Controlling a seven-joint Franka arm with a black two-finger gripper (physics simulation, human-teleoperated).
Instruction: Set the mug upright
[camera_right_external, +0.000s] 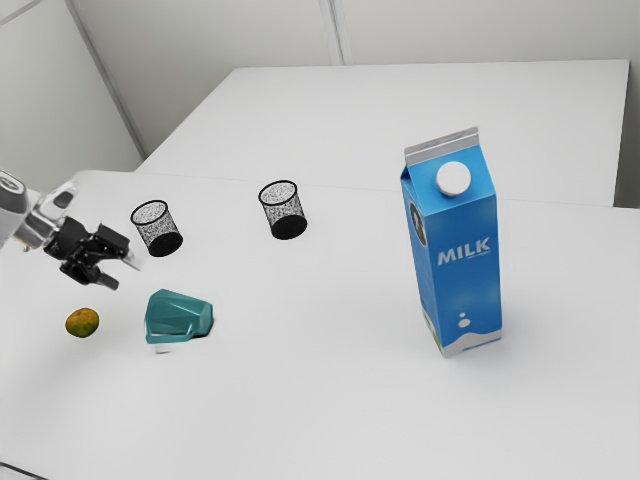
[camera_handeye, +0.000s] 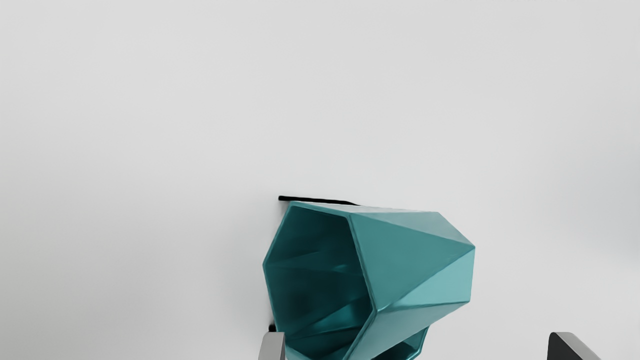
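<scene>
The teal mug (camera_right_external: 178, 317) lies tipped on its side on the table (camera_right_external: 300, 410), toward the exterior view's left, its open mouth showing in the wrist view. Above it and a little to the left hangs the gripper (camera_right_external: 122, 273), released, its fingers (camera_handeye: 272, 345) spread wide. Left of the mug sits a small orange-green fruit (camera_right_external: 82, 322). Farther back stand two black mesh baskets (camera_right_external: 160, 232), and well to the right, a blue milk carton (camera_right_external: 468, 275) stands upright.

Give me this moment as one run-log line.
goal: mug upright | mug: on its side, on table | hand: open, raised, empty | status: not yet upright
</scene>
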